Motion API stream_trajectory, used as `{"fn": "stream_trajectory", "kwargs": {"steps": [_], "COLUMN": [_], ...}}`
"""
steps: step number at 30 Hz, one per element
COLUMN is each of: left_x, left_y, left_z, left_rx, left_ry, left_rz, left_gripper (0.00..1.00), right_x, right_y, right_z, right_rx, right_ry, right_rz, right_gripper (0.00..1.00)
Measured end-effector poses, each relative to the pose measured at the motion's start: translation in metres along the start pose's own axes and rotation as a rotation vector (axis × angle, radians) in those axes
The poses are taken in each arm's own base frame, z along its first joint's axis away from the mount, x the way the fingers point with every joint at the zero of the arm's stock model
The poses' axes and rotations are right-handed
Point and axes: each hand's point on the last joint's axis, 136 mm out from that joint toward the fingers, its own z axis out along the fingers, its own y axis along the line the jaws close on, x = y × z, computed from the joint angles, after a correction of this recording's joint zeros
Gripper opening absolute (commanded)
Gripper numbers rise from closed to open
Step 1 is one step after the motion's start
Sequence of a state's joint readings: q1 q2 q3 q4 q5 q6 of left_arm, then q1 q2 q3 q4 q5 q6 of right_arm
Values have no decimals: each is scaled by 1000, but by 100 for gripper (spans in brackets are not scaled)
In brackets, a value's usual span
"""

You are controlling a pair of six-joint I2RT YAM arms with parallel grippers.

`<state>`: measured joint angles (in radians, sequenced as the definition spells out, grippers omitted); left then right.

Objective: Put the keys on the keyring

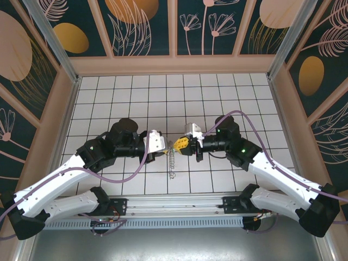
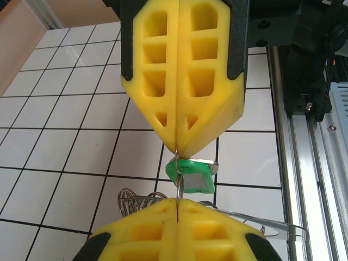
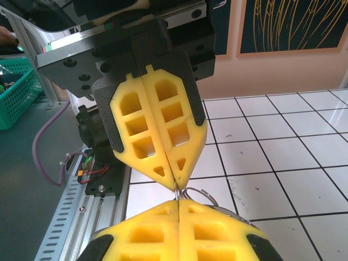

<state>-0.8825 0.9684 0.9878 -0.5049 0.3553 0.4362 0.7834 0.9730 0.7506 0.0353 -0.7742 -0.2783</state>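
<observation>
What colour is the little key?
The key is bright green, best seen in the left wrist view.

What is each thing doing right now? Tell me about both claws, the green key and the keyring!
Left claw: shut, pinching the keyring by its thin wire.
Right claw: shut, pinching the same wire, tip to tip with the left claw.
Green key: sits at the wire between the two claw tips; I cannot tell if it is threaded on.
Keyring: held by both claws, its chain part trailing loose.

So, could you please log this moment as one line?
left end effector shut on keyring | right end effector shut on keyring | green key between tips
</observation>
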Motion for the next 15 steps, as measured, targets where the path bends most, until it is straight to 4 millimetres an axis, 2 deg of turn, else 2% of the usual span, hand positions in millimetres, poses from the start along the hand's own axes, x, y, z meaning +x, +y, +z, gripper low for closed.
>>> {"fn": "stream_trajectory", "kwargs": {"steps": [15], "left_x": [0], "left_y": [0], "left_z": [0], "left_rx": [0], "left_ry": [0], "left_rz": [0], "left_gripper": [0], "right_x": [-2], "right_y": [-1], "right_z": [0], "right_rx": [4], "right_ry": [-9], "right_rz": [-8], "right_gripper": [0]}}
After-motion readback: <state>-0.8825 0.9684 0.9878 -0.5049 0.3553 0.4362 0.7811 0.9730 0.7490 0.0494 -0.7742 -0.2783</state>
